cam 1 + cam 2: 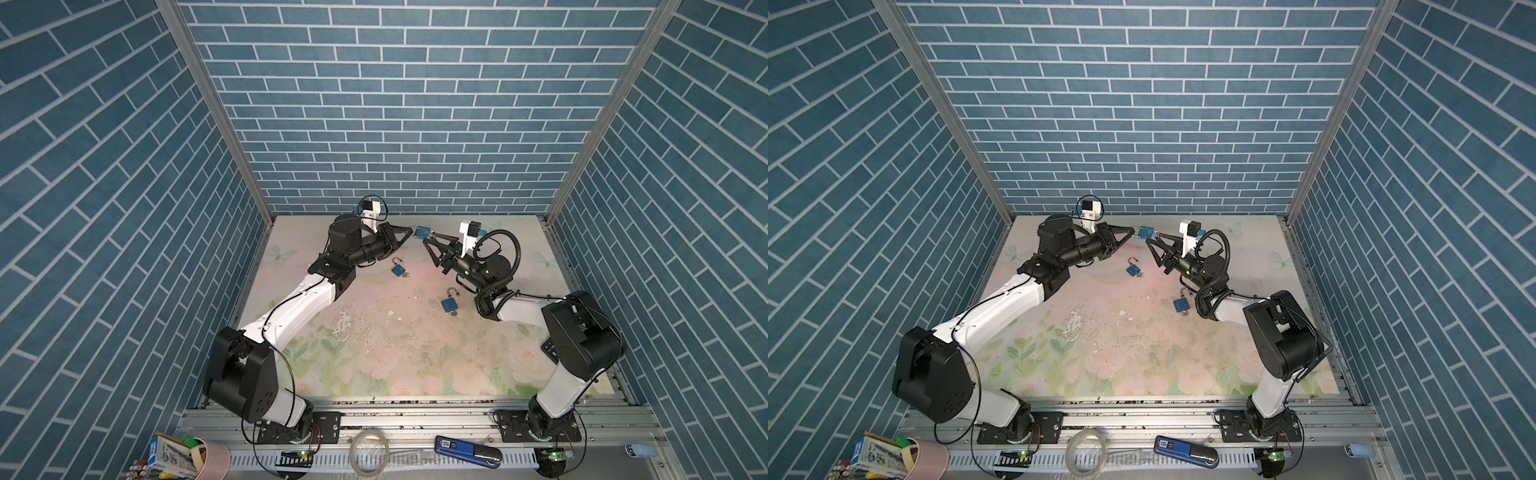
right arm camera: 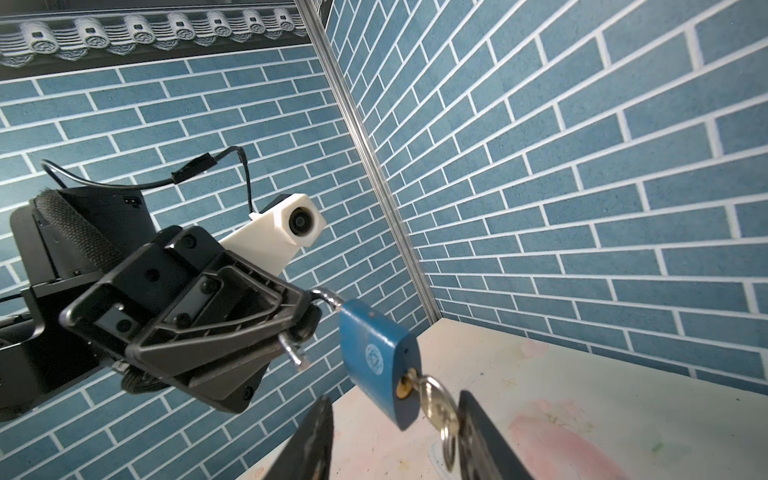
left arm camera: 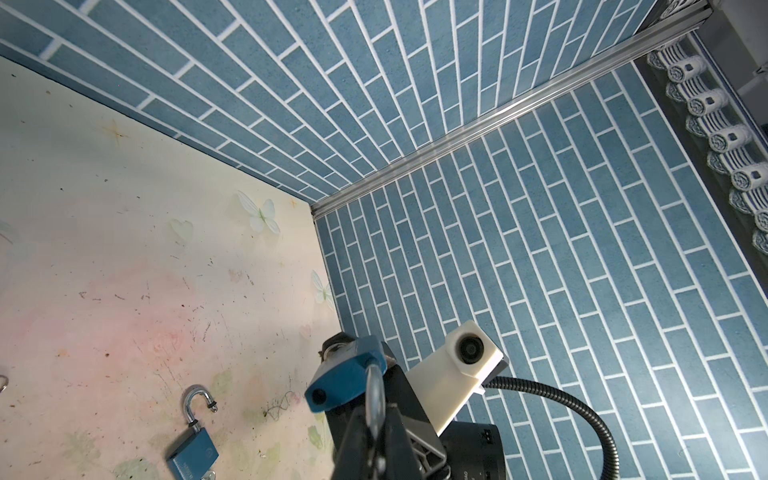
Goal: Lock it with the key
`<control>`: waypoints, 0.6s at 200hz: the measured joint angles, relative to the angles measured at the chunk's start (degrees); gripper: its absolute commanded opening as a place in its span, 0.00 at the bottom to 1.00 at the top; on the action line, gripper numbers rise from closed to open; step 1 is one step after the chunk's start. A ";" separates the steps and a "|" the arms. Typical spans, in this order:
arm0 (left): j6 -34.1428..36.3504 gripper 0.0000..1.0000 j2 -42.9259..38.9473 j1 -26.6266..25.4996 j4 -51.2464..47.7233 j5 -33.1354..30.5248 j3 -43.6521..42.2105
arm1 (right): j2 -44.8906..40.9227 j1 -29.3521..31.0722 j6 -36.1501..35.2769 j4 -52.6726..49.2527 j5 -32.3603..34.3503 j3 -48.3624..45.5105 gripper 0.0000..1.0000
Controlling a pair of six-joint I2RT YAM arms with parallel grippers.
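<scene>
We found the blue padlock [image 2: 374,353] held off the table [image 1: 374,357], up near the back wall, strung between the two arms. The left gripper [image 2: 307,320] was shut tight on the shackle [image 2: 328,296]. The shackle's free end stuck out past the gripper, so the lock was unlatched, and the left wrist view showed the empty hole [image 3: 318,395] in the top of the body.

The body's long axis ran roughly from the left gripper toward the right gripper [image 1: 428,241], keyhole end nearest the right one. The key [image 2: 430,395] sat in that keyhole, pointing out along the same line. It lay between the right gripper's fingers [image 2: 478,440], which stood apart and clamped nothing. Key and key ring [image 2: 448,444] were just beside one finger and well clear of the other.

We judged the right arm the one to close on the key, after a small sideways shift to centre it. The round emblem [image 2: 375,356] on the padlock's face was too blurred to read, as was the stamping on the spare padlock [image 3: 193,453] lying on the table.
</scene>
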 measured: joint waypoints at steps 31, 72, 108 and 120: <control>-0.20 0.00 -1.05 0.00 0.13 0.02 -0.61 | 0.13 0.02 0.13 -0.02 -1.03 0.28 0.44; -0.48 0.00 -1.44 0.00 0.81 0.02 -0.94 | 0.28 0.07 0.55 0.07 -2.19 2.08 0.43; -1.05 0.00 -1.44 0.00 0.92 0.17 -1.14 | 0.90 0.07 0.61 0.09 -3.10 2.86 0.39; -1.20 0.00 -1.44 0.00 1.18 0.20 -1.18 | 1.11 0.07 0.98 0.07 -3.37 3.06 0.36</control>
